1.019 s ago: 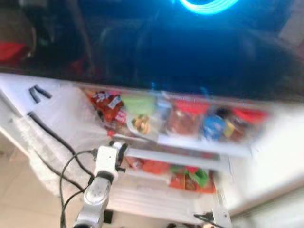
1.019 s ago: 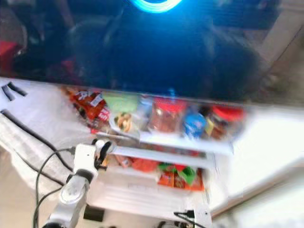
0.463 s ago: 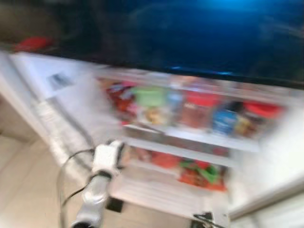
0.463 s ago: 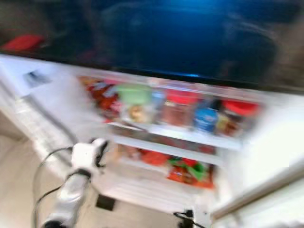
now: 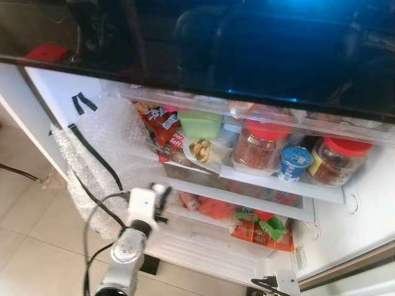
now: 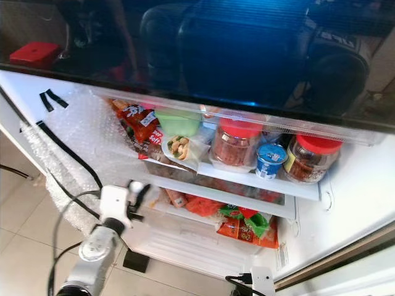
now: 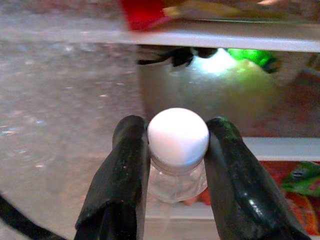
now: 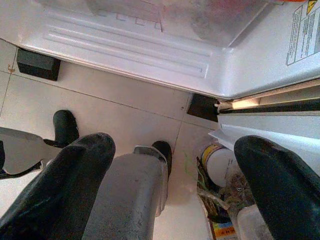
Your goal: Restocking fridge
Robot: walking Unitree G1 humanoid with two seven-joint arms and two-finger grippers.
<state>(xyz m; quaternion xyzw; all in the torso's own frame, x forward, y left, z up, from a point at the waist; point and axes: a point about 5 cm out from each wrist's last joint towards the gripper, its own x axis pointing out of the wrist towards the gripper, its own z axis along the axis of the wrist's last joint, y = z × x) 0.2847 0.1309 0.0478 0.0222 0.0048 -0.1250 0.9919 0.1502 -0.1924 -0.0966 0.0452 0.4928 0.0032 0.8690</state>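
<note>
Setting: fridge door (image 5: 364, 216) swung open over tiled floor (image 5: 37, 228), bubble wrap (image 5: 105, 154) at its left.
L gripper (image 7: 176, 150): raised before lower fridge shelf; wrist cam shows fingers clamped on neck of clear bottle (image 7: 178, 150) w/ white cap.
Upper shelf (image 5: 278, 182): red snack packs (image 5: 162, 123), green tub (image 5: 200, 125), nuts bag (image 5: 202, 151), red-lid jars (image 5: 258, 145), blue cup (image 5: 292, 163).
Lower shelf: orange and green packets (image 5: 259, 228).
R gripper (image 8: 170, 185): hangs low, fingers wide apart, holding nothing, floor below.

My left gripper (image 7: 177, 165) is raised forward, fingers (image 7: 120, 175) pressed either side of a white-capped bottle (image 7: 178, 145); my right gripper (image 8: 170, 185) hangs low, fingers spread wide.
</note>
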